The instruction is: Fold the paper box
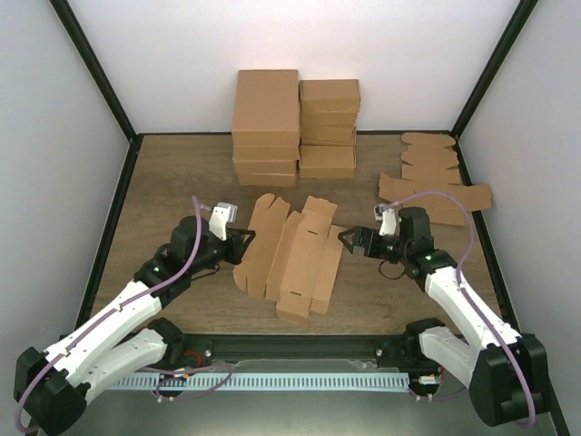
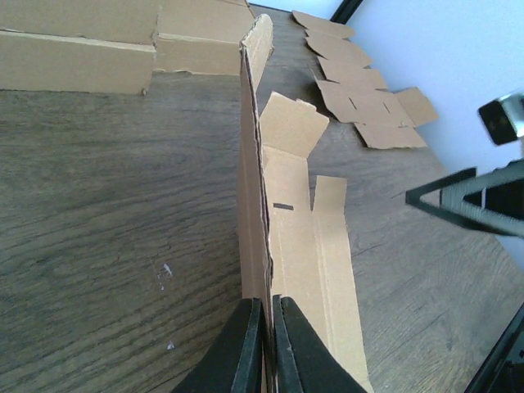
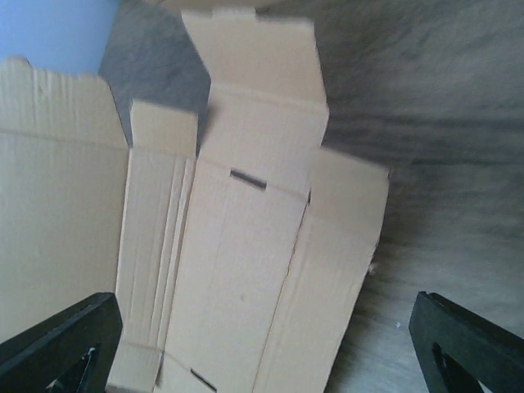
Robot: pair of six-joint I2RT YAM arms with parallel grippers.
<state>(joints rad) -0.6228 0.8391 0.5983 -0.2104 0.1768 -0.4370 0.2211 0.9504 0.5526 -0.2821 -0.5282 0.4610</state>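
The paper box [image 1: 290, 254] is a brown die-cut sheet lying unfolded in the middle of the table, its left panel raised upright. My left gripper [image 1: 243, 247] is shut on the edge of that raised panel; in the left wrist view the fingers [image 2: 246, 352] pinch the upright panel of the paper box [image 2: 254, 188]. My right gripper [image 1: 349, 242] is open and empty just right of the sheet, its tips pointing at it. In the right wrist view the paper box [image 3: 237, 270] fills the space between the wide-apart fingers [image 3: 65, 344].
Two stacks of ready-made brown cartons [image 1: 295, 127] stand at the back centre. Several flat brown blanks [image 1: 434, 182] lie at the back right. Grey walls close in the left and right sides of the table [image 1: 172, 182].
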